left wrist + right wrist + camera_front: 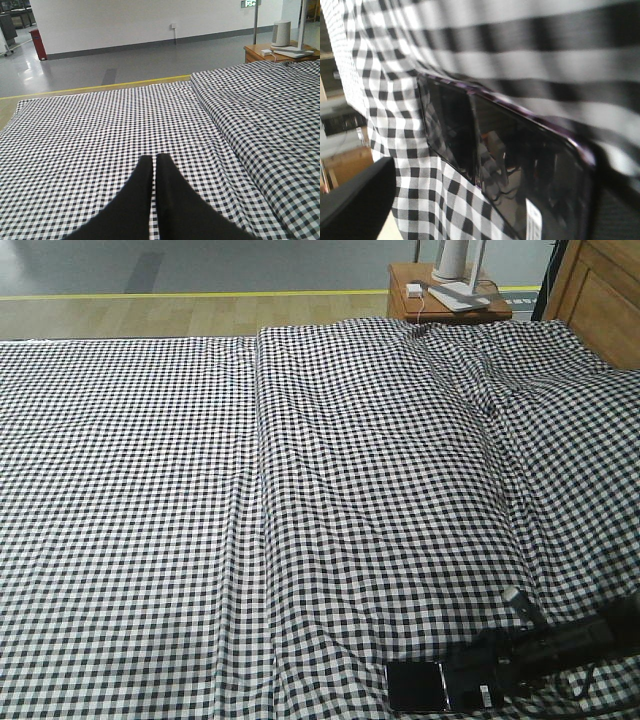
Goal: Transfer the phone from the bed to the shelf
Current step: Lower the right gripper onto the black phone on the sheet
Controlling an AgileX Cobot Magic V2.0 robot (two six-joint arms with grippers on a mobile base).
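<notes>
The phone [415, 687], a flat glossy black slab, lies on the gingham-sheeted bed [300, 490] near its front right corner. My right gripper [482, 680] reaches in from the right, low over the phone's sticker end. In the right wrist view the phone [470, 135] fills the middle, with its white barcode sticker [534, 222] near me. The right gripper [490, 195] is open and straddles it. One finger [355, 200] stands apart from the phone's edge with sheet showing between. My left gripper [154, 161] hovers shut and empty over the bed [100, 130]. The shelf is out of view.
A small orange-brown nightstand [430, 308] with a white lamp base and charger stands beyond the bed's far side. The wooden headboard [600, 300] rises at the far right. A raised fold runs down the sheet [258, 470]. Grey floor lies beyond the bed.
</notes>
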